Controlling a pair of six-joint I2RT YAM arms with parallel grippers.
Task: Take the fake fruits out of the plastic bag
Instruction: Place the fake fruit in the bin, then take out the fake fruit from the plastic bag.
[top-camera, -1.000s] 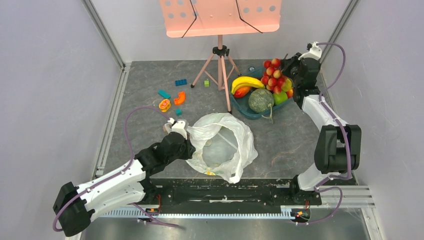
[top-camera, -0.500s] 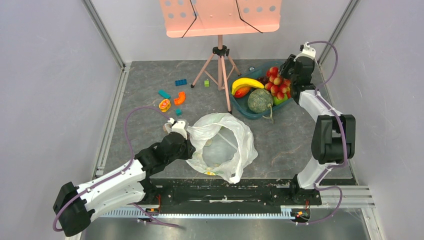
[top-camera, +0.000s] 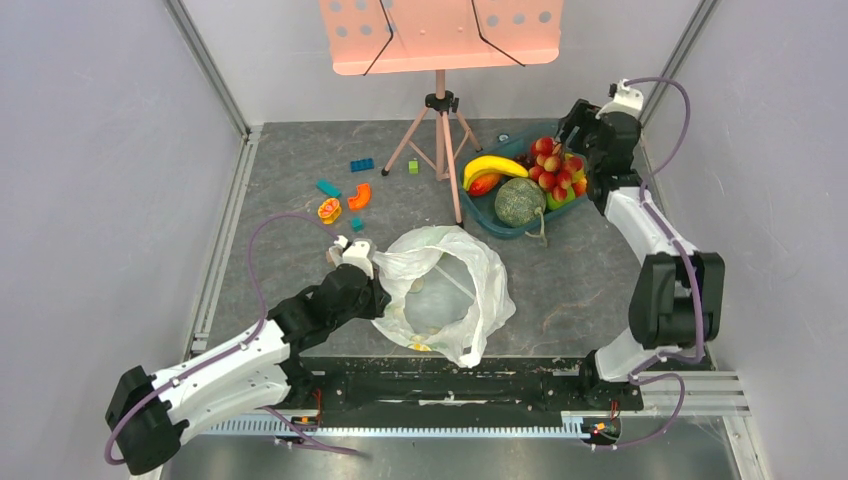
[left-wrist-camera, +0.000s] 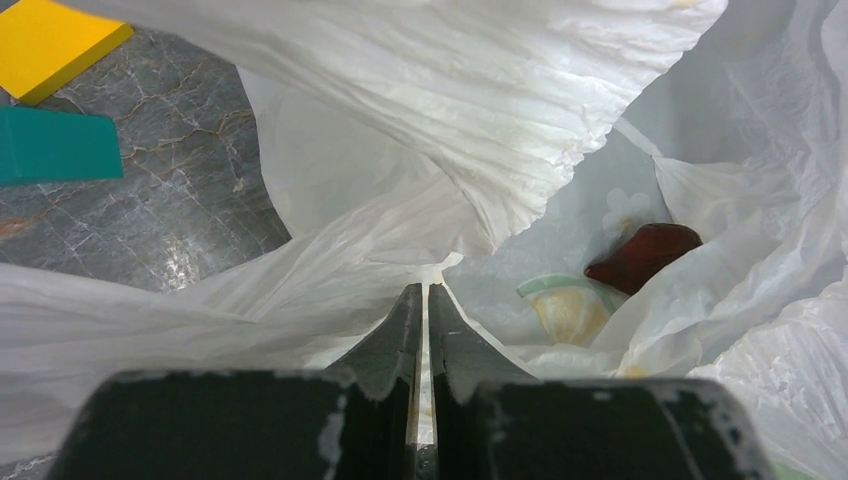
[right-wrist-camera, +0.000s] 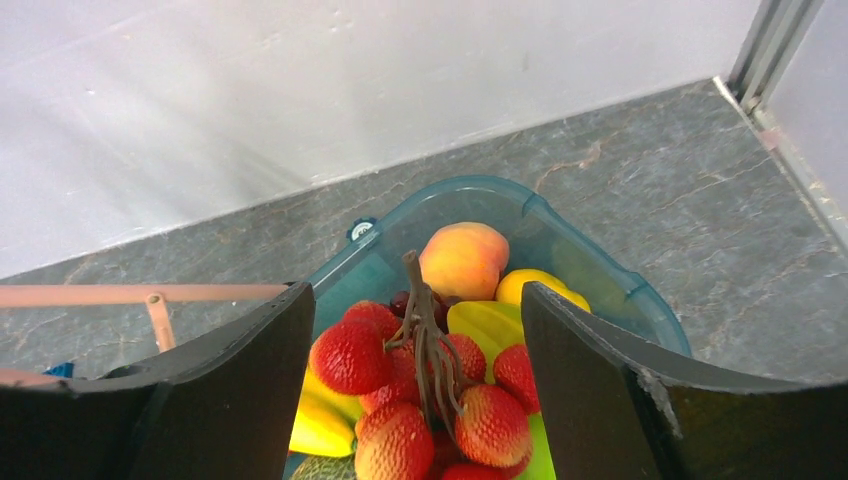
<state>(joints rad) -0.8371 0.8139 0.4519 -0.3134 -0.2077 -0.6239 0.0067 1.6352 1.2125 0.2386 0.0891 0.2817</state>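
Over at the back right corner, the right gripper (right-wrist-camera: 415, 305) hangs above the teal bin (right-wrist-camera: 470, 186) with its fingers spread wide and nothing between them. The red berry cluster (top-camera: 555, 168) sits loose in the bin right under it, next to the banana bunch (top-camera: 497, 163) and the melon (top-camera: 520, 200). So both of those fruits are out of the plastic bag (top-camera: 470, 270), which lies open-mouthed near the front of the table. The left gripper (left-wrist-camera: 420, 300) is pinched tight on the bag's left rim, holding the mouth open. Not quite finished though, I'd say - the left wrist view shows a dark red piece (left-wrist-camera: 645, 255) still down inside the bag, so another trip or two seems needed.
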